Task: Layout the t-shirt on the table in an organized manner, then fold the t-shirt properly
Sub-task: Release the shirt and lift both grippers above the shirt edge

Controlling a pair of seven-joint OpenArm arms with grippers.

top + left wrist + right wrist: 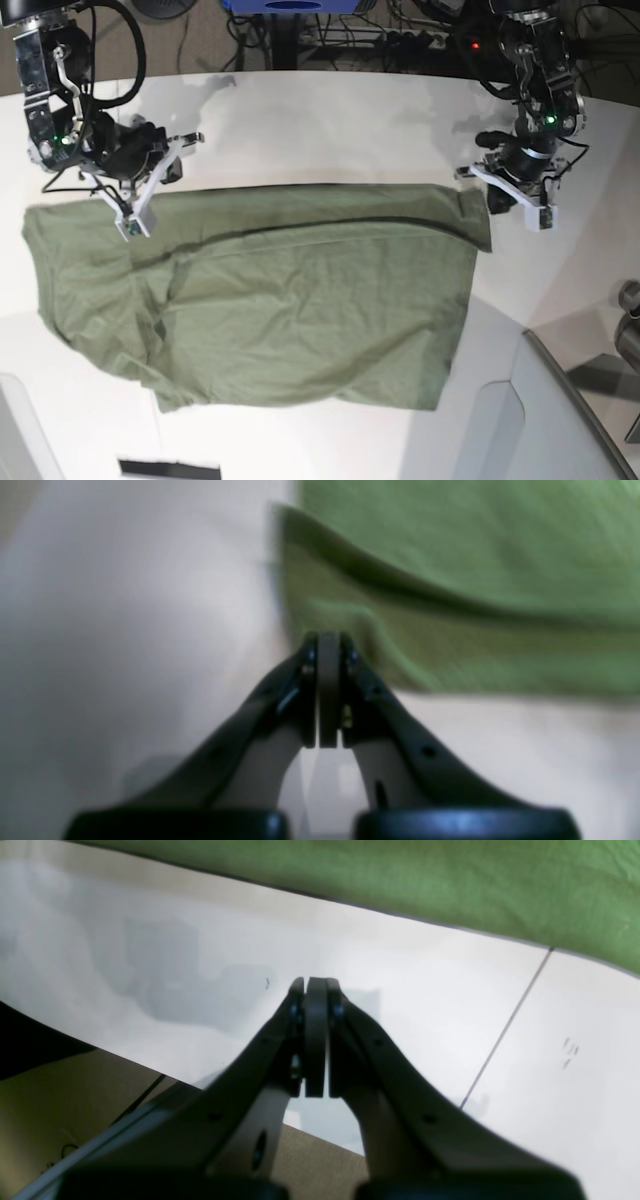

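The olive-green t-shirt (300, 300) lies spread across the white table (330, 120), wrinkled, with a fold line running along its upper part. In the base view my right gripper (131, 226) hangs at the shirt's upper left edge. Its wrist view shows the gripper (316, 982) shut with nothing in it, over bare table (400, 1005), with the t-shirt (400, 880) just beyond the tips. My left gripper (542, 216) sits to the right of the shirt's upper right corner, its tips right at it. It is shut and holds nothing (328, 637), and the t-shirt (475, 580) lies blurred behind it.
A thin seam (505, 1030) crosses the tabletop. The table's edge and the floor (60, 1100) show below my right gripper. Cables and equipment (400, 40) crowd the far side. A pale panel (560, 420) stands at the lower right, and a black strip (170, 468) lies at the near edge.
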